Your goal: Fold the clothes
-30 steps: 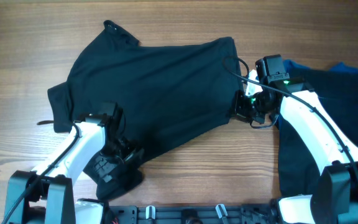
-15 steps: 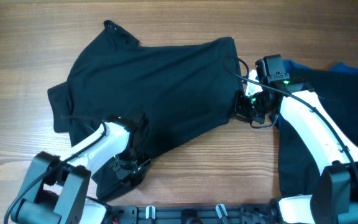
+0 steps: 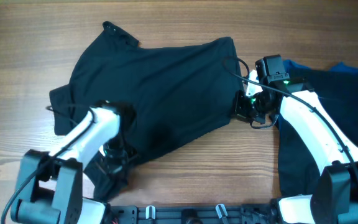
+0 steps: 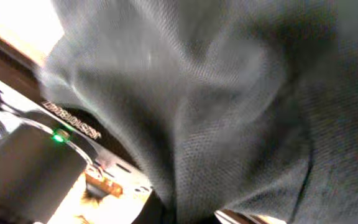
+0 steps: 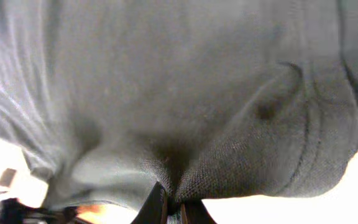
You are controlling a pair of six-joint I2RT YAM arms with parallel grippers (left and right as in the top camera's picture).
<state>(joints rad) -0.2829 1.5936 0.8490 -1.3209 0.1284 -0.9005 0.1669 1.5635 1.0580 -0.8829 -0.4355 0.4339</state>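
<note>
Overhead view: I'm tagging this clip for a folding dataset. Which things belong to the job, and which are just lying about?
In the job:
black shirt, spread out
right hand, pinching its edge
left hand, at its near edge

Lying about:
dark and blue fabric at the right, untouched
wooden table

The shirt (image 3: pixel 160 87) is plain black; up close in the wrist views it reads dark grey with a fine knit weave. The table (image 3: pixel 17 50) is light brown wood grain. The left arm (image 3: pixel 86 134) and right arm (image 3: pixel 309 121) are white with black joints. A green light (image 3: pixel 286 81) glows on the right arm. A blue garment (image 3: pixel 350 67) shows at the far right.
</note>
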